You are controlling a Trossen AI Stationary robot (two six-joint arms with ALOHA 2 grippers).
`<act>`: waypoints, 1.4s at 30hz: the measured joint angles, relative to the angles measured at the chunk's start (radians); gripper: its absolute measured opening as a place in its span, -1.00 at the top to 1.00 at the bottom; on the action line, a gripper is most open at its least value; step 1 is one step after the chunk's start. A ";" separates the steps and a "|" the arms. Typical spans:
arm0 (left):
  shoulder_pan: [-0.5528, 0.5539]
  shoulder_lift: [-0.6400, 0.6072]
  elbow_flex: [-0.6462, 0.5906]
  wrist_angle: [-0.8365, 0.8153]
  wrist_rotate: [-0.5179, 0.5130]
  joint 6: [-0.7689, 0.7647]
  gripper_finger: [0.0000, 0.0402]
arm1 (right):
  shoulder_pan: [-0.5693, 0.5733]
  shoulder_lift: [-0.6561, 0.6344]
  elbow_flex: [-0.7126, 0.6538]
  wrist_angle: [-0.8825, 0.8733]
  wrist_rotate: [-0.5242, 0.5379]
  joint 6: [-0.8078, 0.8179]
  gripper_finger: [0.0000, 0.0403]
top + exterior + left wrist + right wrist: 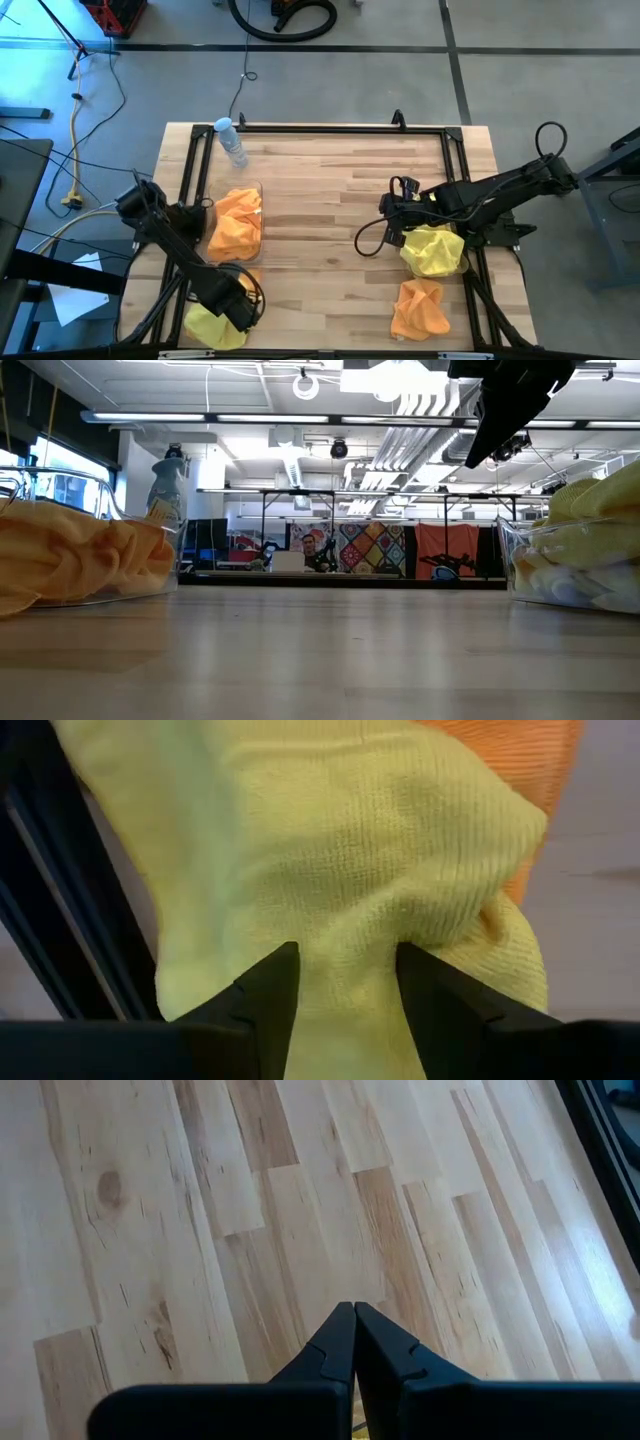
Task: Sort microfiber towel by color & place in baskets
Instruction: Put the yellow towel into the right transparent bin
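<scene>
A yellow microfiber towel (212, 326) sits bunched at the table's near-left corner, under my left gripper (240, 303), which is closing on it; the left wrist view shows the towel (330, 850) filling the picture. Orange towels (236, 224) fill the left clear basket (258, 186), seen in the low view as an orange heap (80, 560). A yellow towel (432, 250) fills the right basket (520, 565). Another orange towel (418, 308) lies loose on the table near the right basket. My right gripper (354, 1342) is shut and empty above bare wood, left of the right basket. My left gripper is closing on a raised fold of the yellow towel (345, 995) between its two fingers (268, 995), coming from above. The cloth bulges out beyond the fingertips and is creased beside one finger. The towel is not lifted yet.
A clear water bottle (232, 142) stands near the table's far-left corner. A black frame (330, 129) runs along the table's edges. Bare wood (330, 220) spreads between the two baskets. An orange patch (520, 760) shows behind the yellow towel.
</scene>
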 joint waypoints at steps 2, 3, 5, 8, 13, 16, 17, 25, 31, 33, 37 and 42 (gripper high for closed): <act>0.000 0.015 0.000 0.007 0.014 0.015 0.32 | 0.000 0.000 0.000 0.000 0.000 -0.001 1.00; 0.000 0.020 0.000 0.015 0.015 0.021 0.40 | 0.000 0.000 0.000 0.000 0.000 -0.001 1.00; 0.000 0.026 0.000 0.037 0.017 0.033 0.61 | 0.000 0.000 0.000 0.000 0.000 -0.001 1.00; 0.000 0.027 0.015 0.038 0.012 0.042 0.93 | 0.000 0.000 0.000 0.004 -0.001 -0.001 1.00; 0.003 0.023 0.137 -0.067 -0.048 0.086 0.98 | 0.000 0.000 0.000 0.016 -0.001 0.030 1.00; 0.010 0.023 0.266 -0.188 -0.135 0.123 0.99 | 0.000 0.000 0.000 0.045 -0.016 0.031 1.00; 0.015 0.023 0.312 -0.235 -0.163 0.133 0.99 | 0.000 0.000 0.000 0.071 -0.020 0.025 1.00; 0.122 0.021 0.586 -0.440 -0.417 0.369 1.00 | 0.003 0.000 0.000 0.475 -0.176 -0.141 0.99; 0.285 0.021 0.656 -0.399 -0.512 0.685 1.00 | 0.002 0.000 0.000 0.697 -0.310 -0.193 0.71; 0.347 0.021 0.661 -0.365 -0.516 0.800 1.00 | 0.003 0.000 0.000 0.737 -0.321 -0.193 0.55; 0.462 0.022 0.662 -0.220 -0.521 1.054 1.00 | 0.002 0.004 0.000 0.776 -0.322 -0.187 0.19; 0.583 0.022 0.662 0.020 -0.490 1.308 1.00 | 0.002 0.044 0.000 0.805 -0.280 -0.211 -0.20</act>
